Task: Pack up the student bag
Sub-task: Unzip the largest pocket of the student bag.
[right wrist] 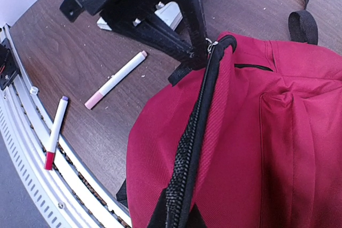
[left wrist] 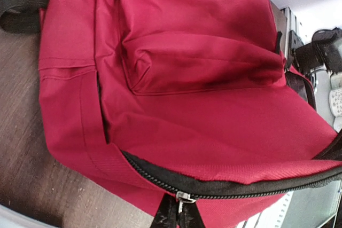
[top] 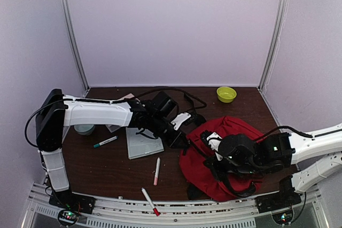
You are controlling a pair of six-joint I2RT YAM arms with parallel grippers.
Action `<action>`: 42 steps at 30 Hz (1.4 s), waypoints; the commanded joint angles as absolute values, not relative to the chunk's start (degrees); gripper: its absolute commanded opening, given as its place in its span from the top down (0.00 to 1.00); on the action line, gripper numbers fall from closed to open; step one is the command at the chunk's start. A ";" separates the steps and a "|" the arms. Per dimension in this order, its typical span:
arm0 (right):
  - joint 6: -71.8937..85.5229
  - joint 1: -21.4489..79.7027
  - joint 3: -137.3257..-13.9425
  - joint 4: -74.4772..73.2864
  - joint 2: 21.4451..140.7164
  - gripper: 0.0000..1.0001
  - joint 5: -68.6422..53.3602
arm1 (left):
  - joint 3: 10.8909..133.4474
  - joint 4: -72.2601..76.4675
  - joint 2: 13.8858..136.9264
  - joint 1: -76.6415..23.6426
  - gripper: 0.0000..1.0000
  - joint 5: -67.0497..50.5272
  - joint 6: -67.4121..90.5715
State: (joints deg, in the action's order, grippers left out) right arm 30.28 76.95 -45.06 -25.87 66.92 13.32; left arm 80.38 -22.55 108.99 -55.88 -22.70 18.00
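Student bag point(left wrist: 203, 132): red woven cloth, matt, fine ribbed weave. Zip point(right wrist: 187, 153): coarse black teeth w/ small shiny metal pull point(left wrist: 183, 198). Strap point(left wrist: 18, 9): black webbing. Table point(right wrist: 80, 52): dark wood grain, dull sheen. Marker point(right wrist: 115, 80): smooth plastic. Left fingers point(right wrist: 192, 14): matt black plastic.

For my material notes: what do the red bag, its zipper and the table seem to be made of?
Student bag: matte woven fabric, likely polyester; weave and soft folds show. Zipper: black teeth, probably plastic; shiny metal pull. Table: dark wood grain, perhaps laminate.
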 commanded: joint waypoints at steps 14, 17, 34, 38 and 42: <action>29.04 78.21 -46.88 -25.22 71.08 1.00 6.60 | 86.66 -50.26 103.26 -51.65 1.00 -17.41 12.65; 28.84 78.25 -48.30 -24.65 72.86 1.00 7.36 | 88.53 -52.05 104.74 -53.65 1.00 -17.69 11.94; 29.28 78.37 -53.31 -23.25 78.36 1.00 10.99 | 92.03 -58.32 105.39 -59.60 1.00 -13.66 13.01; 28.87 78.78 -51.24 -22.94 75.98 1.00 8.66 | 92.11 -59.39 106.42 -58.09 1.00 -10.92 11.17; 28.29 79.23 -48.49 -22.65 72.30 1.00 4.90 | 92.98 -59.41 107.99 -55.55 1.00 -9.72 9.05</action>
State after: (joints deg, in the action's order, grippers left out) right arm 29.52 78.46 -50.74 -23.46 76.51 8.51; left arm 91.11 -58.17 106.41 -58.24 -12.62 11.53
